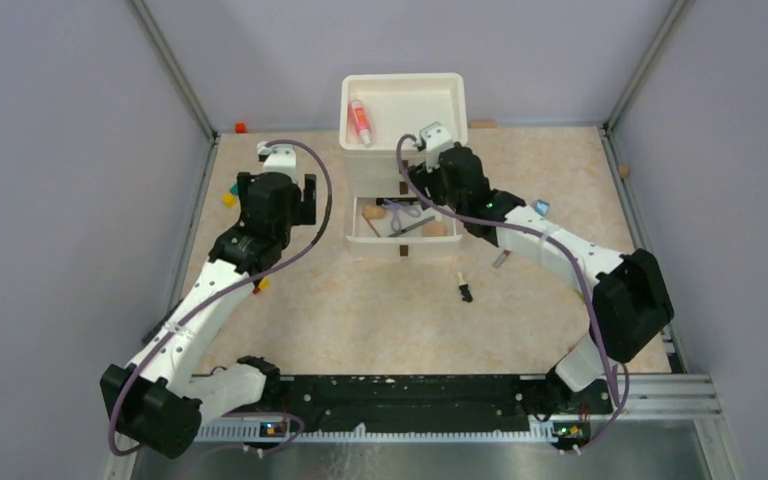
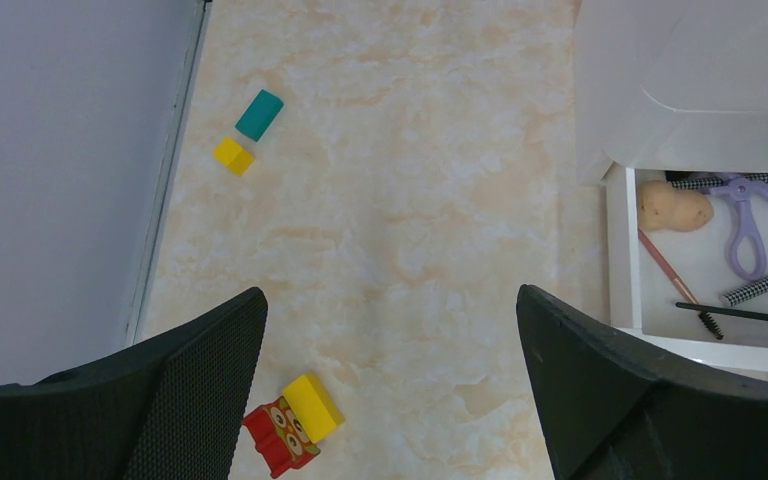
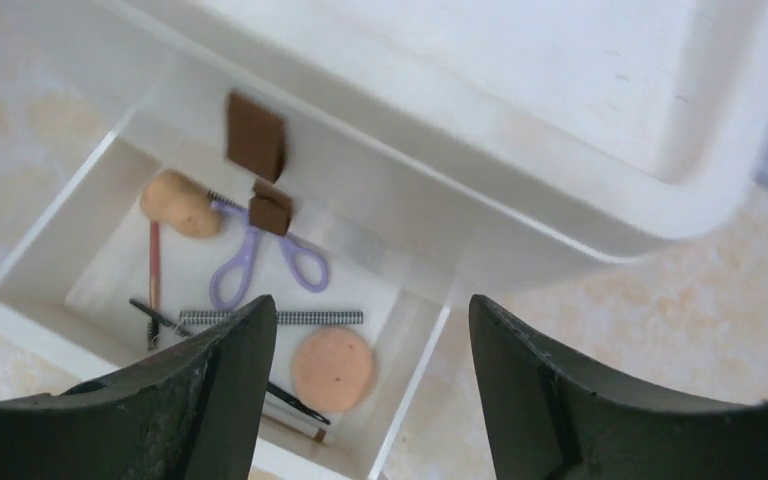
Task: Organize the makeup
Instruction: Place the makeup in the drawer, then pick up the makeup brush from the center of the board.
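The white organiser's drawer (image 3: 415,375) stands pulled out. Inside lie a round peach sponge (image 3: 332,368), an egg-shaped sponge (image 3: 178,203), purple scissor-like tongs (image 3: 260,255), a checked pencil (image 3: 290,317), a pink pencil (image 3: 154,265) and a black wand (image 3: 150,312). My right gripper (image 3: 370,305) hovers open above the drawer's right end (image 1: 438,200), with nothing between its fingers. A pink white-capped spray bottle (image 1: 360,122) lies in the top tray (image 1: 457,100). A small black-tipped stick (image 1: 465,290) and a silver tube (image 1: 501,259) lie on the table. My left gripper (image 2: 390,295) is wide open and empty over bare table left of the drawer.
Toy blocks lie around the left arm: a teal one (image 2: 259,114), a yellow one (image 2: 232,155) and a red and yellow one (image 2: 290,422). A small blue thing (image 1: 541,207) sits by the right arm. Grey walls close in both sides.
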`<state>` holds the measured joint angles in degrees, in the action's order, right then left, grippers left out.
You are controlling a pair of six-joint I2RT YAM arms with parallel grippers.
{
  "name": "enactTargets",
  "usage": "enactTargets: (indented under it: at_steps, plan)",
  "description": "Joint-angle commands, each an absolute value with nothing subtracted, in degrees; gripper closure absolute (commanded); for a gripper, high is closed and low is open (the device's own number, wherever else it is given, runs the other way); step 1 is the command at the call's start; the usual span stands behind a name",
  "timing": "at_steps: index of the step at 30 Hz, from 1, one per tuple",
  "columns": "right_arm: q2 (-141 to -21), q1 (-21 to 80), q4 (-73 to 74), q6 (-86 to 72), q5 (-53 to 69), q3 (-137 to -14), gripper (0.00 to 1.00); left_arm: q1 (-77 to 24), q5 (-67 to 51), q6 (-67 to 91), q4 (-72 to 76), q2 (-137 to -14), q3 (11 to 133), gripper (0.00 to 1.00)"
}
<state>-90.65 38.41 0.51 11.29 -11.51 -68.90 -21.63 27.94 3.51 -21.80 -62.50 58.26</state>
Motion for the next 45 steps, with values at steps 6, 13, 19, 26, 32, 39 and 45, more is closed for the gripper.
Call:
enactTargets:
  at_steps: [6, 13, 19, 26, 32, 39, 45]
  plan:
    - [-83.55, 28.86, 25.41, -29.13, -28.37, -70.59, 0.16, -21.35, 26.9, 4.15, -18.92, -61.11, 57.93, 0.01]
    - [-74.56, 13.22, 31.62, -39.37, -23.19, -60.45, 0.13, -21.34, 26.69, 4.22, -18.43, -61.34, 57.55, 0.01]
    - [-73.36, 9.32, 48.56, -51.88, -37.72, -61.71, 0.01, -21.34, 25.43, 4.61, -17.9, -62.37, 57.5, 0.01]
    - [-68.43, -1.56, 51.7, -56.71, -33.24, -54.7, 0.01, -21.32, 18.88, 6.39, -17.97, -64.18, 58.55, 0.01]
    - [-62.05, -13.71, 47.95, -54.68, -22.61, -44.34, 0.01, -21.43, 14.96, 5.73, -18.57, -64.78, 60.42, 0.01]
    - [-59.06, -18.28, 48.85, -55.1, -19.69, -39.47, 0.04, -21.48, 11.07, 6.39, -18.85, -66.47, 61.96, 0.01]
    - [-58.28, -18.62, 48.93, -56.09, -18.19, -36.84, 0.07, -21.57, 9.26, 6.62, -19.16, -67.82, 62.75, 0.01]
